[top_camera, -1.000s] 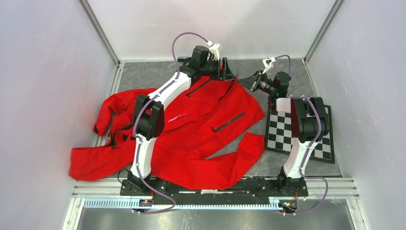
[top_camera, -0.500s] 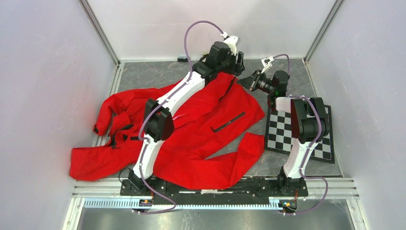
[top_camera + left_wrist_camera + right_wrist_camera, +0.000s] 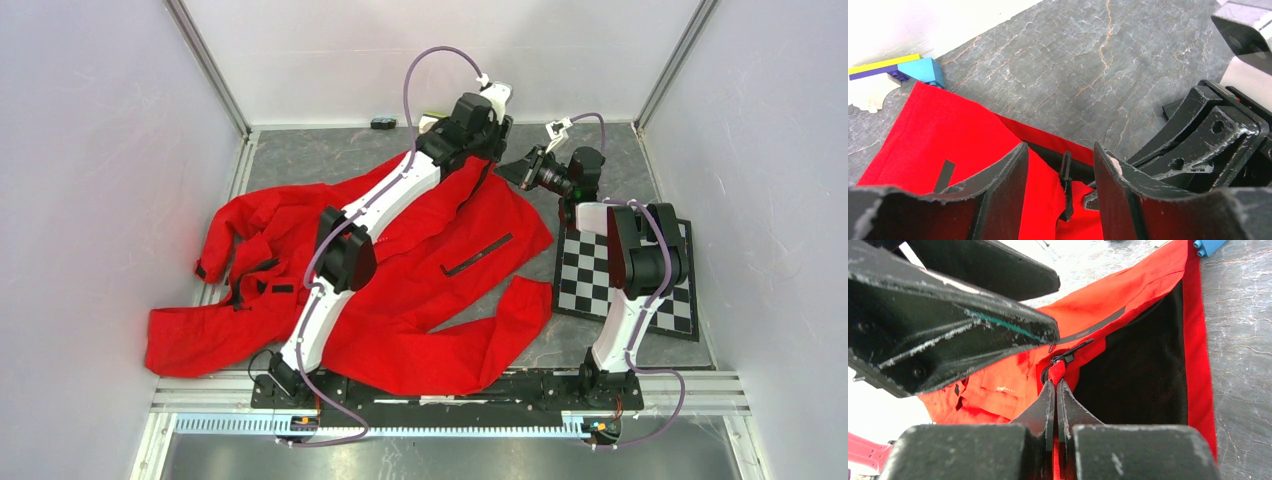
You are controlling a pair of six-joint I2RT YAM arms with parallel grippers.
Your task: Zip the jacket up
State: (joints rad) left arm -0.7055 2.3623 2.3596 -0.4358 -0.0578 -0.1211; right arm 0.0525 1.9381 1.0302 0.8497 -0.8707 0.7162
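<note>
Jacket: your red jacket [image 3: 420, 290] lies spread out on the grey table [image 3: 300, 165]. It reaches from the near left up to the far middle. One sleeve lies along the near left. Another sleeve bends toward the near right.
Zipper: the black zipper pull [image 3: 1070, 352] sits at the far end of the jacket. The front falls open there, and you can see the dark lining [image 3: 1138, 370].
Pocket strip: one black slanted pocket strip [image 3: 478, 254] shows on the right half of the jacket.
Right gripper: your right gripper [image 3: 1055, 390] has its jaws pressed together on a red edge of the jacket, just under the zipper pull.
Left gripper: your left gripper [image 3: 1059, 155] hangs over the same spot with its jaws apart. The zipper pull shows in the gap below them, and they hold nothing.
Both grippers: they are just beside each other at the far end of the jacket.
Blue brick: a blue toy brick [image 3: 923, 70] lies on the table, just beside the jacket's far edge.
Checkerboard: a black-and-white checkerboard [image 3: 600, 275] lies flat on the right, near the jacket's right edge.
</note>
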